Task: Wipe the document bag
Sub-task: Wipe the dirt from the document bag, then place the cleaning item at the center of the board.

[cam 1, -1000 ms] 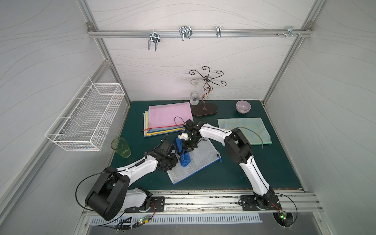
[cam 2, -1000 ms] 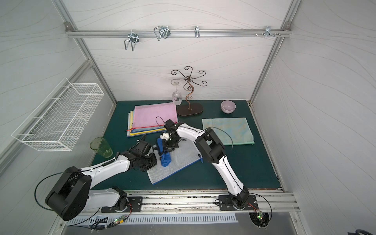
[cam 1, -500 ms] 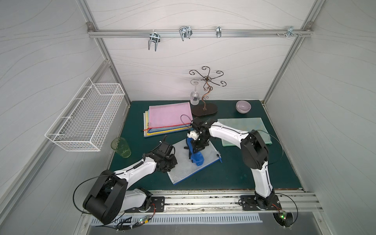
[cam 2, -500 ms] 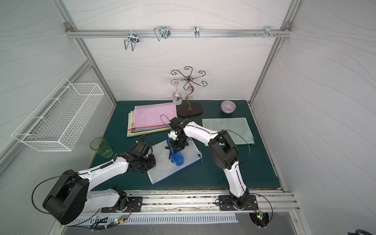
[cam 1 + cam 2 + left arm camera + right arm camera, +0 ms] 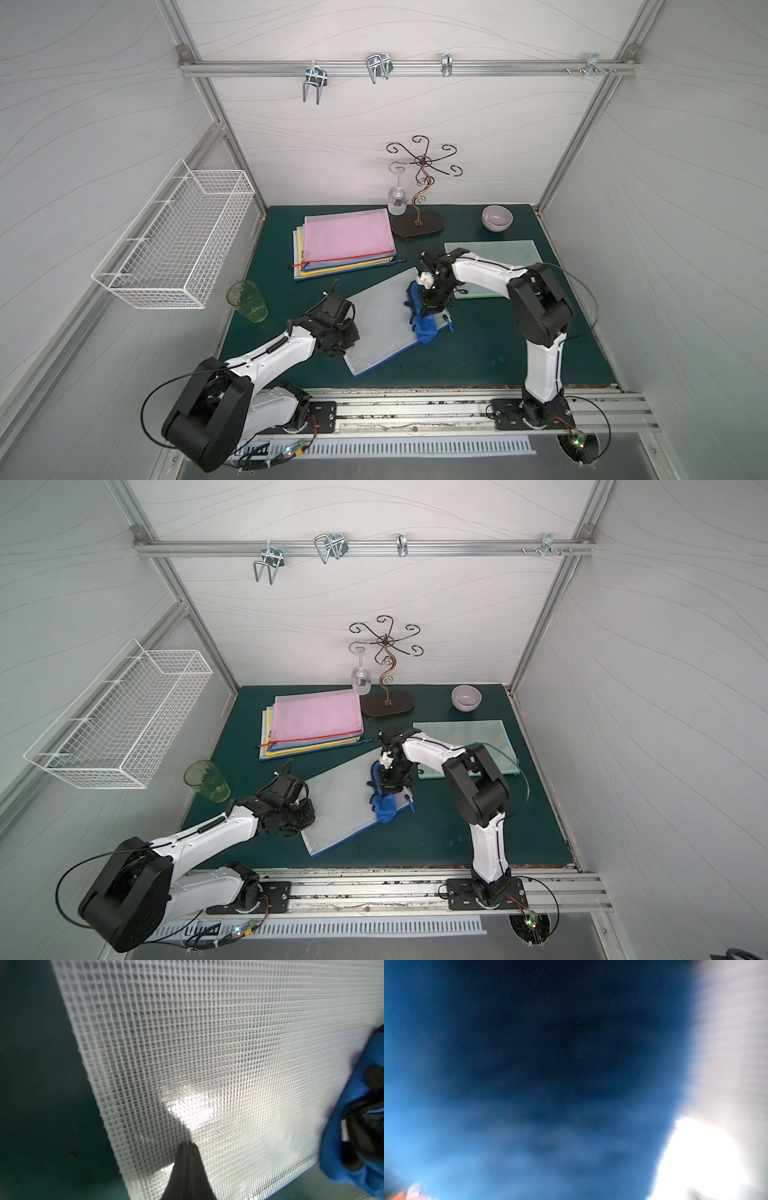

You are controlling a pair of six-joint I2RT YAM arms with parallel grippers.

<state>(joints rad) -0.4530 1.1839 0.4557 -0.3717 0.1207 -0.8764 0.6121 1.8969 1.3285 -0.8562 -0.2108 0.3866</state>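
Since the dark green desk [image 5: 478,361] fills the floor of this white booth, it catches my eye first, with a white wire basket [image 5: 174,245] hung on the wall at the left arm's side. Toward the back lies a stack of coloured zip bags topped by a pink one [image 5: 349,237]. In front of it, turned at an angle, the translucent white mesh document bag with a blue edge [image 5: 382,328] lies flat on the desk between the two arms. A pale green rectangular mat [image 5: 498,253] lies on the right arm's side, partly under that arm. At the back stands a dark curled-wire stand on an oval base [image 5: 417,224]. A crumpled blue cloth [image 5: 426,330] sits on the document bag's end nearer the right arm. The right wrist view is a blur, almost all of it that cloth [image 5: 529,1064]. A green translucent tumbler [image 5: 247,301] stands upright near the basket side, and a small lilac bowl [image 5: 497,217] sits at the back. A clear wineglass [image 5: 397,201] hangs upside down from the stand. The left pincer [image 5: 188,1146] is clenched with its tips together, nothing between them, resting on the mesh just inside the bag's edge. The right pincer [image 5: 428,309] is clamped on the blue cloth, holding it down on the bag.
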